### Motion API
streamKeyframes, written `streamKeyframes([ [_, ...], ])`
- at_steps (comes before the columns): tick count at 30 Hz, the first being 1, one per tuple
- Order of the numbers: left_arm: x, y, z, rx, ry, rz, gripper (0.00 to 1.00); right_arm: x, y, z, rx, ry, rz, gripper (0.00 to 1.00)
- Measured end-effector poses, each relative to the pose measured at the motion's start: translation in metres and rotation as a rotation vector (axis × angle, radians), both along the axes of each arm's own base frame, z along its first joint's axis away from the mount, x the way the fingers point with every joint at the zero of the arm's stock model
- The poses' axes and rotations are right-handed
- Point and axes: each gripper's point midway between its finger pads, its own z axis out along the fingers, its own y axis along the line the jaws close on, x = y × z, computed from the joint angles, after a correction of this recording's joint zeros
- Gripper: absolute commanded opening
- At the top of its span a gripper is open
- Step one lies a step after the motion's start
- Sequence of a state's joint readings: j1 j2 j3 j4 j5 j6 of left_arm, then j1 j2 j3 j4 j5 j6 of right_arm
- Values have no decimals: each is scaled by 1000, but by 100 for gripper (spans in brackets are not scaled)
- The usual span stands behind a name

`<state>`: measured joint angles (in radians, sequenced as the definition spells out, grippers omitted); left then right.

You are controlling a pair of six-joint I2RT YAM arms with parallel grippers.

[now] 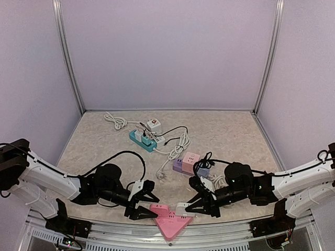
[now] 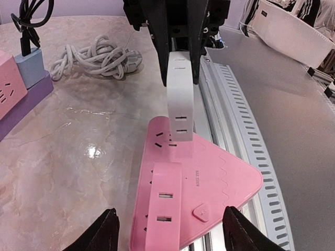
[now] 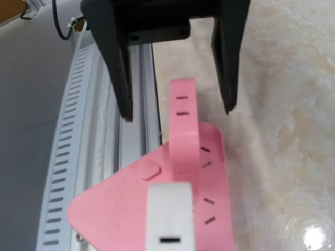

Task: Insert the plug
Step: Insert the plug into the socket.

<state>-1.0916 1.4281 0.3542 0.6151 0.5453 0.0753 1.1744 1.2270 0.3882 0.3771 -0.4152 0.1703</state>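
A pink triangular power strip (image 1: 170, 224) lies at the table's near edge, partly over the rail; it also shows in the left wrist view (image 2: 220, 172) and the right wrist view (image 3: 120, 204). A pink block with two slots (image 2: 165, 204) sits along its socket side. My right gripper (image 1: 201, 205) is shut on a white plug (image 2: 179, 99), whose tip is at the strip's right end; the plug fills the bottom of the right wrist view (image 3: 168, 219). My left gripper (image 2: 172, 232) is open, its fingertips (image 2: 107, 230) at the strip's left end.
A teal power strip (image 1: 142, 140) with plugs in it, a white cable coil (image 1: 178, 145) and a small white adapter (image 1: 153, 124) lie further back. Purple and pink socket blocks (image 1: 186, 162) with a black cord sit mid-table. The slotted aluminium rail (image 2: 230, 104) runs along the near edge.
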Motion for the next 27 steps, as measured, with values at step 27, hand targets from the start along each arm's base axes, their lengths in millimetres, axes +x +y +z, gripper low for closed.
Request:
streamKeyframes([
  [27,1,1,-16,35,-37,-6,25,4,2,-18,-9,34,29,0],
])
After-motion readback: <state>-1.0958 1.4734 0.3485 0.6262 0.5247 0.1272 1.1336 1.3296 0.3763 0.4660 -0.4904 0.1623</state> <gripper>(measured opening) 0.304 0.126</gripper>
